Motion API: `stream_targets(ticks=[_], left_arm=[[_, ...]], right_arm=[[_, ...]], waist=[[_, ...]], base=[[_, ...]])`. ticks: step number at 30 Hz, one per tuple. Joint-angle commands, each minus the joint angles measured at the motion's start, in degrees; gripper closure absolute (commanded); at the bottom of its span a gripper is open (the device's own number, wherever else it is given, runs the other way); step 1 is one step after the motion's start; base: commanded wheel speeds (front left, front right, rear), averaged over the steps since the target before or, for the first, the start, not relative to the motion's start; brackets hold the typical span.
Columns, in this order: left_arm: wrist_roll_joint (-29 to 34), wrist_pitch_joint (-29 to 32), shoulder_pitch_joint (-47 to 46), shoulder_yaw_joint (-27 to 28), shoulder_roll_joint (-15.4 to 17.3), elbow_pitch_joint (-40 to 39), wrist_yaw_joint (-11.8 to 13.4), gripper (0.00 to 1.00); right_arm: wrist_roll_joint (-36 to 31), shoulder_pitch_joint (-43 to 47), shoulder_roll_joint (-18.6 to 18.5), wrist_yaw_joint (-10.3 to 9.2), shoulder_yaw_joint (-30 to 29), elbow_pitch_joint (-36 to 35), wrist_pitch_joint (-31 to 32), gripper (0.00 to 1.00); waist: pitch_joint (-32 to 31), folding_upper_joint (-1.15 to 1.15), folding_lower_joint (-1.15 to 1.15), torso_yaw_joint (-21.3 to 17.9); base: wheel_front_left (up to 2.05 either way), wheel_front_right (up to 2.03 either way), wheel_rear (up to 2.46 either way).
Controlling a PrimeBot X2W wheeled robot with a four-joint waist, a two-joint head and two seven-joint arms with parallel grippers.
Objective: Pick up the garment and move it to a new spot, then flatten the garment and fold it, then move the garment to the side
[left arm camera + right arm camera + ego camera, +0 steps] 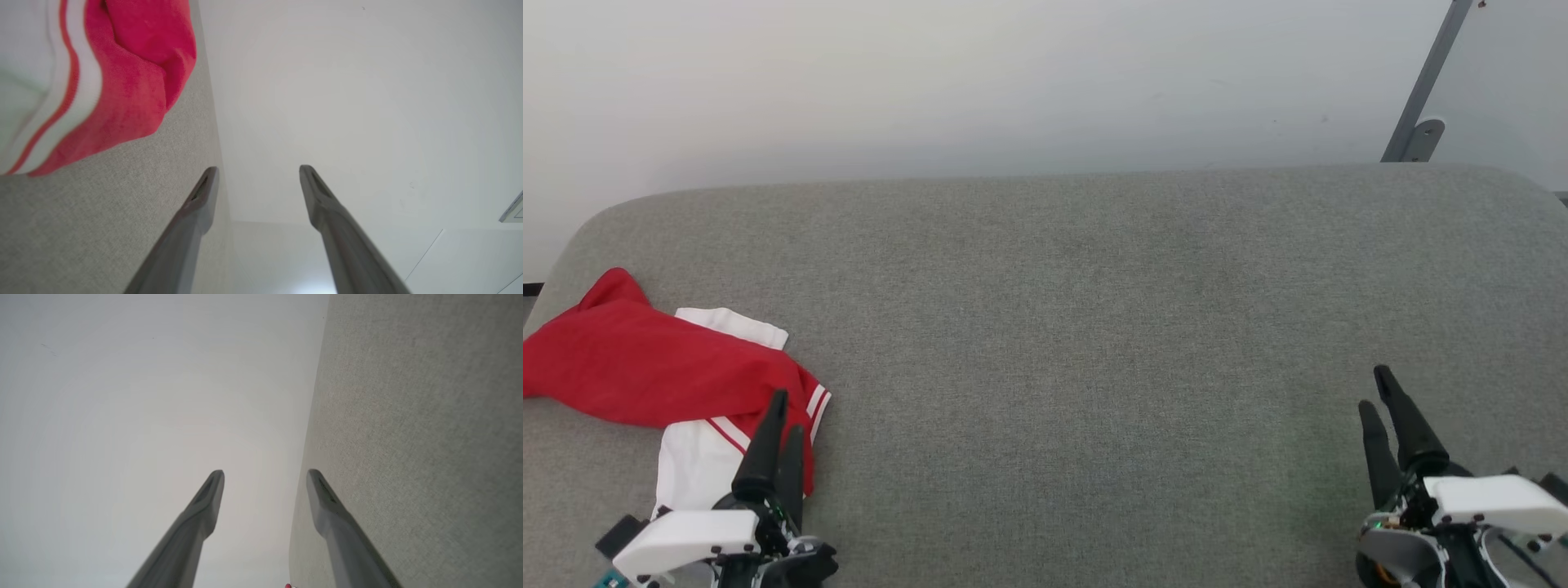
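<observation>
So the garment, a soft red fabric short-sleeved shirt with white sleeve panels and red-and-white striped trim, is lying in a crumpled heap at the far left end of the big grey woven-fabric padded surface, close to the robot's side of it. The red body bunches up toward the left edge. One white sleeve pokes out at the back, and another white panel spreads toward the near edge.

The left gripper with its long dark tapered fingers sits at the lower left of the head view, tips pointing away from the robot. From up there the fingers overlap the striped corner of the shirt. The left wrist view is clearer: the two fingers stand apart with nothing between them, and the shirt's red fold and striped trim lie off to the side of them, not pinched. So that one is released, not gripping any cloth.

The right gripper is at the lower right, well apart from the shirt, over bare grey fabric. Its fingers are spread too and hold nothing.

A plain white wall runs behind the surface, with a slanted grey metal strut at the top right.
</observation>
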Motion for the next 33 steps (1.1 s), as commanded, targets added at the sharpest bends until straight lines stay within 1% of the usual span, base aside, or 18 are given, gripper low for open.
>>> stream_targets(ticks=[1,4,9,10,15,19,23,33], left_arm=[[1.57,-0.87,-2.65,-0.32,0.93,-0.54,-0.11,0.0],[4.04,-1.98,-3.6,-1.1,1.87,-0.11,-0.12,0.0],[10.0,-3.44,-5.01,-1.67,2.95,0.21,0.24,0.0],[10.0,-3.44,-5.01,-1.67,2.95,0.21,0.24,0.0],[17.15,-4.71,-5.55,-1.71,3.41,-0.54,0.53,0.0],[23.91,-5.67,-5.59,-2.59,4.15,-1.36,0.87,0.0],[29.29,-6.59,-5.62,-3.26,4.47,-1.71,1.22,0.0],[40.57,-8.74,-6.3,-5.09,5.61,-1.6,2.49,0.0]], right_arm=[[-0.92,-2.81,-0.98,0.01,-0.01,-0.13,-0.63,0.0],[-2.98,-3.95,-1.95,0.01,0.97,0.53,-1.71,0.0],[-7.39,-5.79,-3.84,0.01,3.45,1.53,-3.74,0.0],[-7.39,-5.79,-3.84,0.01,3.45,1.53,-3.74,0.0],[-12.76,-7.65,-5.73,0.01,5.38,2.78,-5.25,0.0],[-18.65,-9.0,-6.99,0.02,5.77,2.59,-6.21,0.0],[-24.54,-9.69,-7.53,0.02,5.7,2.14,-7.14,0.0],[-38.62,-11.33,-9.22,0.02,6.38,2.75,-9.29,0.0]], waist=[[0.01,0.0,0.0,0.0],[0.03,0.0,0.0,0.01],[0.07,0.0,0.0,0.04],[0.07,0.0,0.0,0.04],[0.1,0.0,0.0,0.09],[0.17,0.0,0.0,0.13],[0.21,0.0,0.0,0.18],[0.22,0.0,0.0,0.47]], base=[[0.0,0.0,0.0],[0.0,0.0,0.0],[0.0,0.0,0.0],[0.0,0.0,0.0],[0.0,0.0,0.0],[0.0,0.0,0.0],[0.0,0.0,0.0],[0.0,0.0,0.0]])
